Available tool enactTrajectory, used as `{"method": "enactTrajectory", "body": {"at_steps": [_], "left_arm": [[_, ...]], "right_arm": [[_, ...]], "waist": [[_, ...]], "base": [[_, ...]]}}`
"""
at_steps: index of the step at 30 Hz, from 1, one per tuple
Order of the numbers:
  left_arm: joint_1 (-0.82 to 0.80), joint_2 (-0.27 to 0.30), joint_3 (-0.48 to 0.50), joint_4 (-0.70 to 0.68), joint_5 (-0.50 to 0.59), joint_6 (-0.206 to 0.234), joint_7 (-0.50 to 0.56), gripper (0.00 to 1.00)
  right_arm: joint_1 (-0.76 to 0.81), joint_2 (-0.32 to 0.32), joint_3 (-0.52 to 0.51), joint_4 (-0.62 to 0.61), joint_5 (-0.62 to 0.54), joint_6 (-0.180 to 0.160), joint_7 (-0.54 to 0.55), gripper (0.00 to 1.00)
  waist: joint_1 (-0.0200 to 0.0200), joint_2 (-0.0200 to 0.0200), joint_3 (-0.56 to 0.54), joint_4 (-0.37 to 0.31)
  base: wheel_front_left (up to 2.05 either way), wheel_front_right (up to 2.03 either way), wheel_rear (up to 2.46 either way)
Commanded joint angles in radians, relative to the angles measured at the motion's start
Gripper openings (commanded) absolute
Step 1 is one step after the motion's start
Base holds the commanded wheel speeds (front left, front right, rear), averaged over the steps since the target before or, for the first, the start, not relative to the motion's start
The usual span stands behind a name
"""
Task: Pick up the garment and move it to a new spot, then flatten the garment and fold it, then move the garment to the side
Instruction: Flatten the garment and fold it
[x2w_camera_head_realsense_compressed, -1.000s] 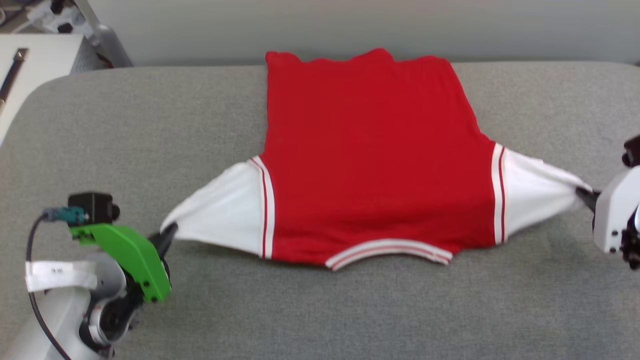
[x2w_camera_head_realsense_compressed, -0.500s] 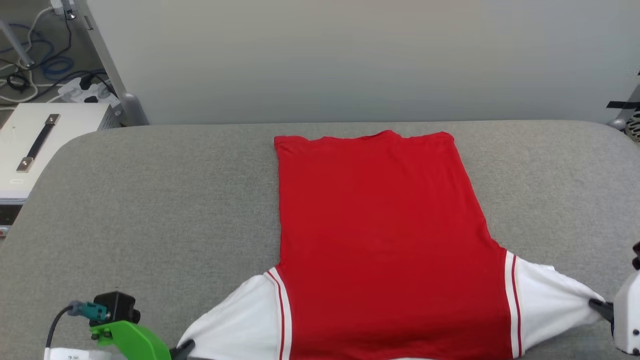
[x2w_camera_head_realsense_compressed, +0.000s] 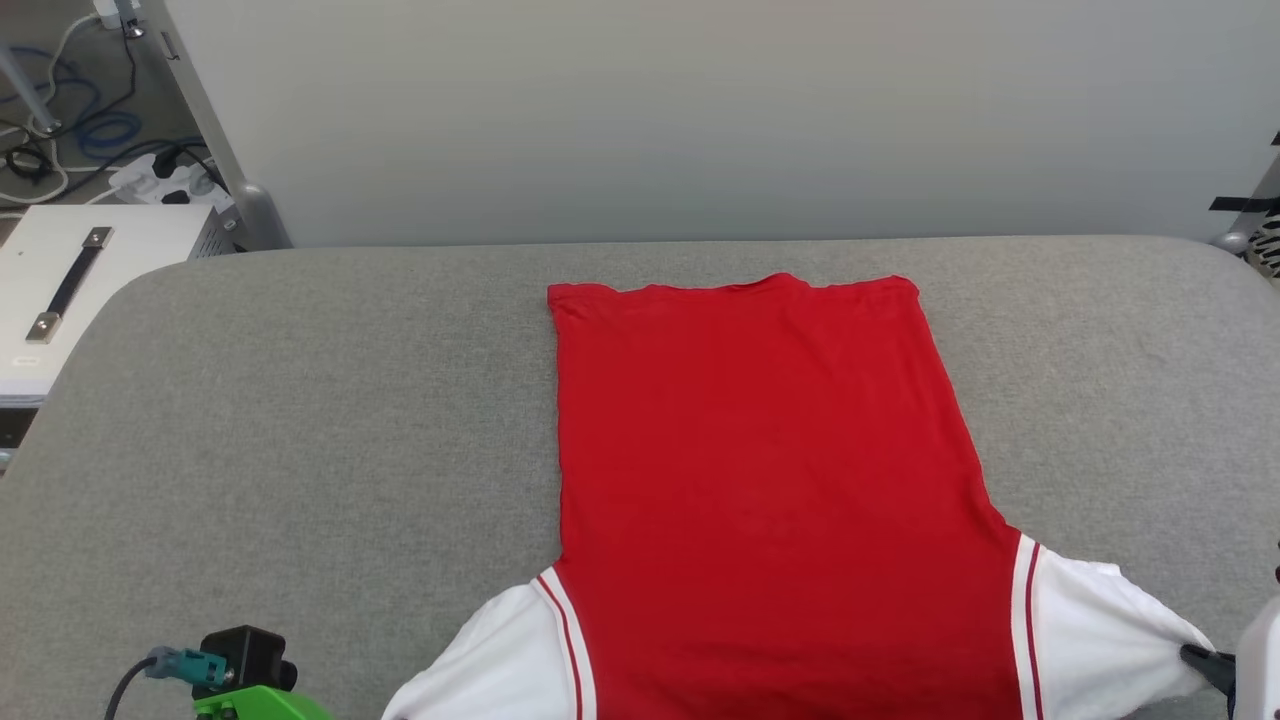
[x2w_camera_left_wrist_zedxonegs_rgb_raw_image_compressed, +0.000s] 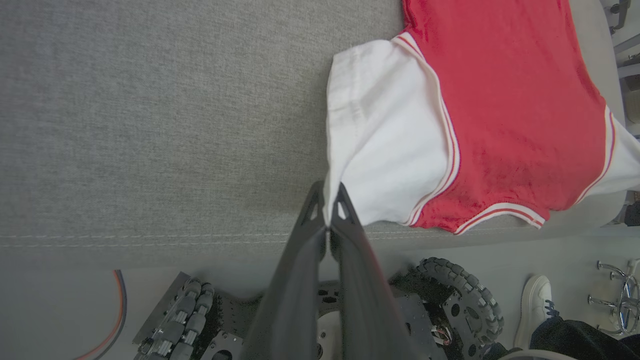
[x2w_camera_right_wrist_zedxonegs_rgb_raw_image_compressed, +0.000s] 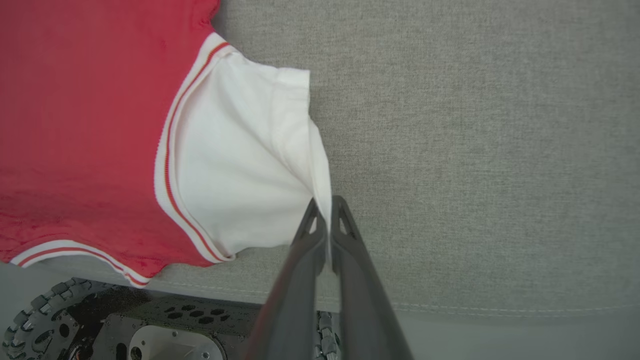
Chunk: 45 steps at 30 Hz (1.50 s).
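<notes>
- Presently listed: the garment (x2w_camera_head_realsense_compressed: 760, 480), red with white sleeves, was spread flat on the grey desk (x2w_camera_head_realsense_compressed: 300, 400), plain side up, collar at the near edge and hem at the far end.
- The left claw (x2w_camera_left_wrist_zedxonegs_rgb_raw_image_compressed: 327, 210) was closed on the corner of the left sleeve (x2w_camera_left_wrist_zedxonegs_rgb_raw_image_compressed: 380, 150); the right claw (x2w_camera_right_wrist_zedxonegs_rgb_raw_image_compressed: 326, 212) was clamped on the cuff of the right sleeve (x2w_camera_right_wrist_zedxonegs_rgb_raw_image_compressed: 240, 165).
- Handling was judged light, limp and somewhat stretchy, since both sleeves were drawn to points at the pinches.
- Cuffs, hem corners and shoulder seams were judged the best holds, being doubled cloth and less prone to slipping.

No legible txt, nos. or logos; garment (x2w_camera_head_realsense_compressed: 760, 480) shows plain red fabric.
</notes>
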Motion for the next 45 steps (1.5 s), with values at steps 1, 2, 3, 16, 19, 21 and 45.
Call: {"method": "enactTrajectory", "body": {"at_steps": [1, 2, 3, 16, 19, 21, 45], "left_arm": [[-0.002, -0.001, 0.003, -0.011, -0.003, 0.003, 0.000, 0.00], [-0.005, -0.002, 0.004, -0.018, -0.003, 0.004, -0.001, 0.00], [-0.006, -0.003, 0.005, -0.028, 0.000, 0.006, -0.004, 0.00], [-0.058, 0.015, -0.010, -0.257, 0.019, 0.037, 0.044, 0.00], [-0.082, 0.019, -0.017, -0.285, 0.026, 0.035, 0.057, 0.00], [-0.102, 0.021, -0.022, -0.297, 0.041, 0.035, 0.060, 0.00], [-0.268, -0.068, -0.103, -0.272, 0.108, -0.031, 0.024, 0.00]], "right_arm": [[0.000, 0.008, -0.014, -0.022, -0.005, -0.002, 0.014, 1.00], [-0.004, 0.013, -0.021, -0.035, -0.004, -0.002, 0.023, 1.00], [-0.013, 0.015, -0.028, -0.056, -0.004, -0.002, 0.031, 1.00], [-0.374, 0.034, -0.036, -0.195, -0.054, -0.002, 0.229, 1.00], [-0.481, 0.056, -0.019, -0.165, -0.067, -0.002, 0.291, 1.00], [-0.548, 0.051, 0.006, -0.140, -0.096, -0.002, 0.315, 1.00], [-1.061, -0.033, 0.111, 0.290, -0.298, -0.002, 0.323, 1.00]], "waist": [[0.0001, -0.0001, 0.022, 0.005], [0.0001, -0.0001, 0.029, 0.006], [0.0001, -0.0001, 0.042, 0.008], [0.0001, -0.0001, 0.274, 0.092], [0.0001, -0.0001, 0.325, 0.121], [0.0001, -0.0001, 0.360, 0.144], [0.0001, -0.0001, 0.587, 0.309]], "base": [[0.00, 0.00, 0.00], [0.00, 0.00, 0.00], [0.00, 0.00, 0.00], [0.00, 0.00, 0.00], [0.00, 0.00, 0.00], [0.00, 0.00, 0.00], [0.00, 0.00, 0.00]]}}
